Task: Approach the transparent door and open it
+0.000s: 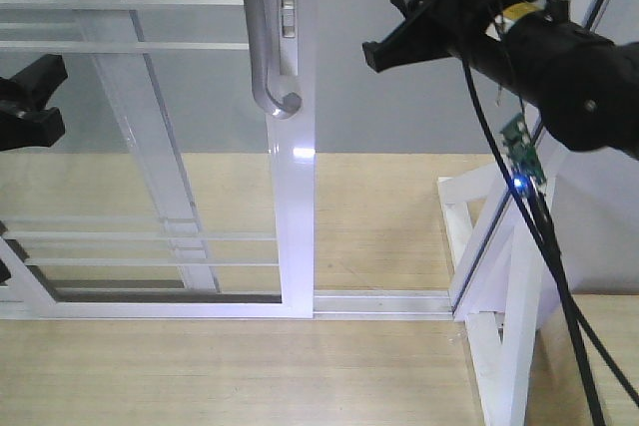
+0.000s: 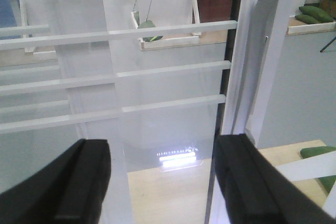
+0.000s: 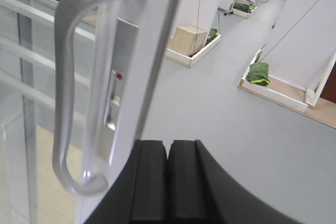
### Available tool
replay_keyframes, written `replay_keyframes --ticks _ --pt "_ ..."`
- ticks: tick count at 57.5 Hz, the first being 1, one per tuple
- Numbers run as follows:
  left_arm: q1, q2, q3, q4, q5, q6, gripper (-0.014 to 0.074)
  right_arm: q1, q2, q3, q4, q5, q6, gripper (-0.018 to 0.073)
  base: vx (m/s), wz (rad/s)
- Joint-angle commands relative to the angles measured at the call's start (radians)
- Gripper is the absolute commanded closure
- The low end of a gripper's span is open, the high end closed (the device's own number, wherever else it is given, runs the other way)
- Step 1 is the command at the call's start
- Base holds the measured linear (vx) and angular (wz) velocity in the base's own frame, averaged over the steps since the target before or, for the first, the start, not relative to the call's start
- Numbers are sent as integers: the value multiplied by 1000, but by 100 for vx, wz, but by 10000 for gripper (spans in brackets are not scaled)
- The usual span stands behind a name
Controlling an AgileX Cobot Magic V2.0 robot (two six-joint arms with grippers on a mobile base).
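Note:
The transparent door (image 1: 295, 197) is a glass panel in a white frame with thin white bars (image 2: 121, 72), and a curved grey handle (image 1: 262, 37) runs down its right stile. Between that stile and the white frame on the right lies an open gap. My left gripper (image 1: 50, 99) is open at the far left, facing the glass; its fingers (image 2: 68, 182) stand wide apart with nothing between them. Raised to the right of the stile, my right gripper (image 1: 384, 27) is shut on nothing. In the right wrist view the handle (image 3: 79, 103) sits just left of the closed fingertips (image 3: 152, 177).
A white floor track (image 1: 379, 301) runs from the door to a white frame structure (image 1: 489, 246) at the right. Black cables (image 1: 539, 266) and a small board with a blue light (image 1: 521, 162) hang from the right arm. A second glass panel (image 1: 150, 147) stands behind.

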Motion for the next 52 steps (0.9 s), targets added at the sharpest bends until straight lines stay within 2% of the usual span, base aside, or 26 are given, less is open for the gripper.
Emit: replay_keyframes --ticks 1,7,21,36,52 --pt "-4 32 -36 3 -136 23 52 -1 -121 92 -6 -123 -9 563 0 0" --pt "-4 113 -36 2 -249 78 52 -1 -214 228 -6 -196 -12 569 0 0" --pt "-4 364 -44 0 -544 76 52 -1 -398 421 -6 -238 -12 567 0 0" --pt "-4 564 -210 1 -559 75 52 -1 -434 444 -6 -223 -12 567 0 0" --pt "1 701 -389 -7 -542 77 52 -1 -434 444 -6 -223 -28 567 0 0"
